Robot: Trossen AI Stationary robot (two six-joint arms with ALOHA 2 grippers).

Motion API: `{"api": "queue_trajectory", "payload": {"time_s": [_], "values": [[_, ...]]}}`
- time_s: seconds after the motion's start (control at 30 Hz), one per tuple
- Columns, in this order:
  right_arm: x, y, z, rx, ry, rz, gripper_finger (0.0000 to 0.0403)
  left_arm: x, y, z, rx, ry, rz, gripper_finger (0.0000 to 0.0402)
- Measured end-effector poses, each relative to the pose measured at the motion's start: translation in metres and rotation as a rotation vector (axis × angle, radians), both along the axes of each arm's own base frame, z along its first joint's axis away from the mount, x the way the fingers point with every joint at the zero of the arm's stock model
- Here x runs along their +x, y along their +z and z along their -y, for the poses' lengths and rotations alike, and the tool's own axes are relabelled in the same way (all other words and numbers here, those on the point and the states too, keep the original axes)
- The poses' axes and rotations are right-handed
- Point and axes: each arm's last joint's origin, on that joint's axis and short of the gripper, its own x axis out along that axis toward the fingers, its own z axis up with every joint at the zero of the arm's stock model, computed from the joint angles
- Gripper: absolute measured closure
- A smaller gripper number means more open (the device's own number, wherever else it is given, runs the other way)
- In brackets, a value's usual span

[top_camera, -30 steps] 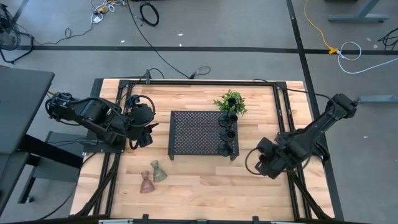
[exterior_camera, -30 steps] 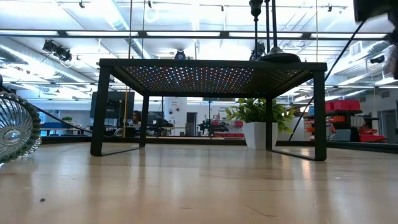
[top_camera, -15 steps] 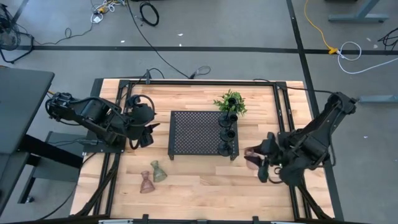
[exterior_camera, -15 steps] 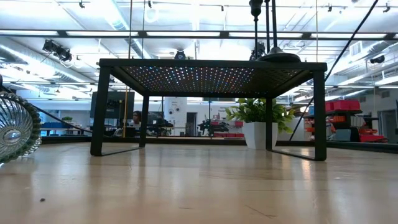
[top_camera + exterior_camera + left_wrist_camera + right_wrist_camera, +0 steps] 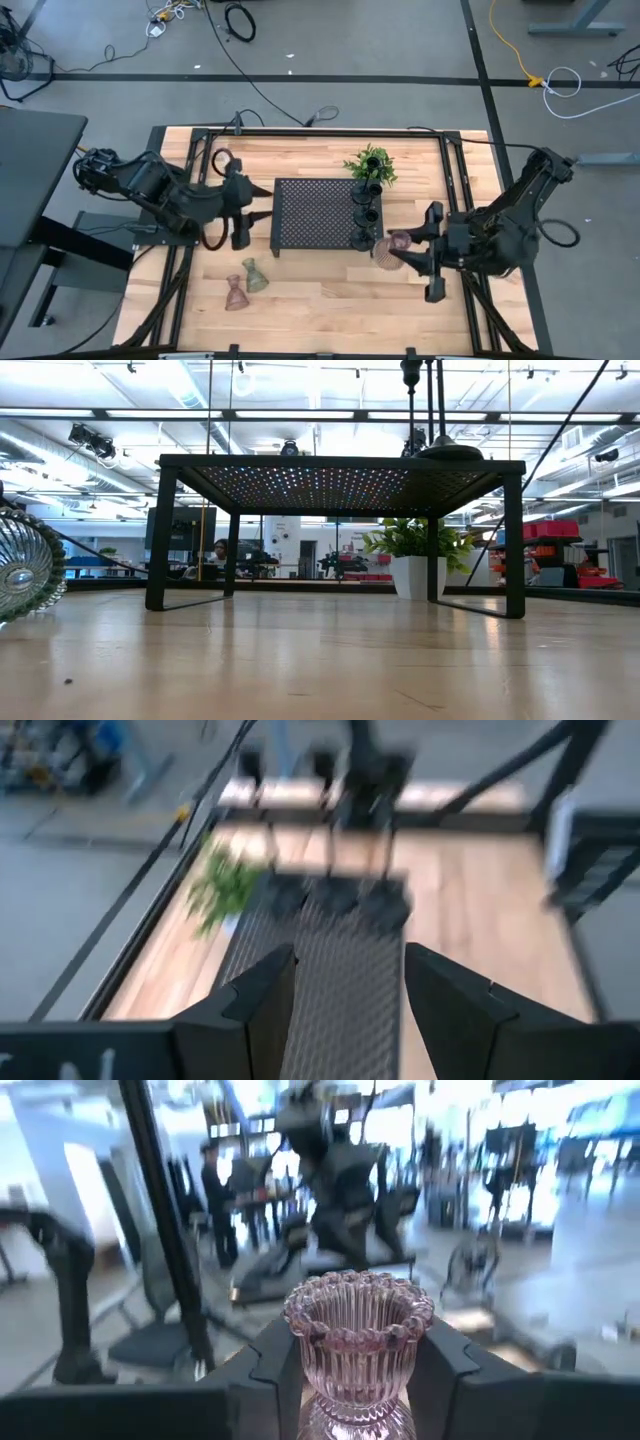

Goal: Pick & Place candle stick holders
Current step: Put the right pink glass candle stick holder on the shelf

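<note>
My right gripper (image 5: 395, 250) is shut on a pinkish glass candle stick holder (image 5: 387, 245), just off the near right corner of the black perforated tray (image 5: 312, 212); the holder also shows in the right wrist view (image 5: 358, 1342). Three black holders (image 5: 364, 213) stand in a row on the tray's right side. A pinkish glass holder (image 5: 235, 293) and a greenish one (image 5: 255, 275) lie on the table near its left front. My left gripper (image 5: 246, 214) is open and empty, at the tray's left edge, pointing at the tray (image 5: 340, 980). My right gripper pinches the pinkish holder between its two fingers (image 5: 272, 1370), low on its ribbed body below the flared rim (image 5: 352, 1392). The fingers come level from the table's right side. The holder stands upright in the hold, mouth up, lifted clear of the table.
A green leafy plant (image 5: 370, 165) in a white pot (image 5: 418, 575) stands at the tray's far right corner. The tray stands on legs (image 5: 157, 540) with open room beneath. Bare wood lies in front of the tray. A glass holder shows at the low view's left edge (image 5: 25, 565).
My right gripper has risen from the table with the pinkish holder, turned level, and gone toward the table's left edge, up to the tray's near right corner. My left gripper has swung toward the tray and now points at it.
</note>
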Motion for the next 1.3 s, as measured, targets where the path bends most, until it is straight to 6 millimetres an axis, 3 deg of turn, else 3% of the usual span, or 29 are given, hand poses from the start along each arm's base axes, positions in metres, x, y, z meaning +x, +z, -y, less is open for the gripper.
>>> {"api": "queue_trajectory", "payload": {"time_s": [0.27, 0.37, 0.57, 0.7, 0.97, 1.3], "values": [[0.019, 0.015, 0.022, -0.022, -0.003, 0.112, 0.0285, 0.034, 0.024, 0.016, -0.079, -0.276, 0.304, 0.0209], [0.029, 0.017, 0.031, -0.010, 0.006, 0.132, 0.0285, 0.046, 0.027, 0.018, -0.068, -0.282, 0.375, 0.0209], [0.051, 0.024, 0.037, -0.028, 0.042, 0.130, 0.0285, 0.071, 0.014, 0.006, -0.076, -0.226, 0.341, 0.0209], [0.070, 0.021, 0.036, -0.075, 0.040, 0.026, 0.0285, 0.088, 0.001, 0.004, -0.090, -0.243, 0.291, 0.0209], [0.089, 0.018, 0.037, -0.109, 0.041, -0.032, 0.0285, 0.099, -0.003, 0.006, -0.092, -0.272, 0.308, 0.0209], [0.091, 0.019, 0.043, -0.100, 0.023, -0.028, 0.0285, 0.098, 0.001, 0.011, -0.157, -0.333, 0.341, 0.0208]]}}
